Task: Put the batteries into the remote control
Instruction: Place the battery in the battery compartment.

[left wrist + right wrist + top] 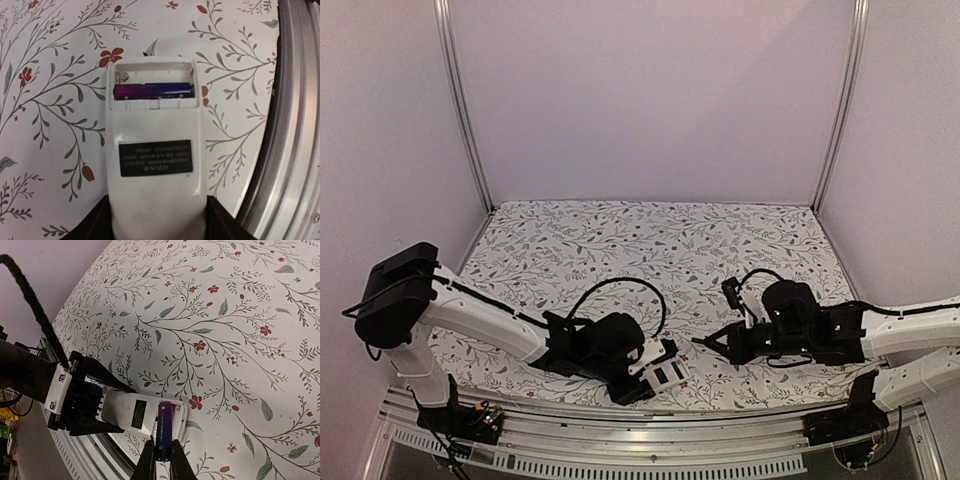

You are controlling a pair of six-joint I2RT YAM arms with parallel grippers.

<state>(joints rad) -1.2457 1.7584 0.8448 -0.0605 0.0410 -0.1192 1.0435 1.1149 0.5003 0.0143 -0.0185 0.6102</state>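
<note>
Two grips: left end effector (157, 217) clamps flat white remote control (155, 150), right end effector (161, 452) pinches glossy cylindrical battery (163, 427).

Top view: high, rear, looking down at table (620, 240); wrist views close, sharing remote control (155, 125).

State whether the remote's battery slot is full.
Half full: one purple cylindrical battery sits in the white rectangular remote control; the neighbouring bay is bare.

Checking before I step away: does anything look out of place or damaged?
Nothing broken or spilled. The remote control lies back up, one battery seated, the neighbouring bay empty; the right end effector grips the second battery.
</note>
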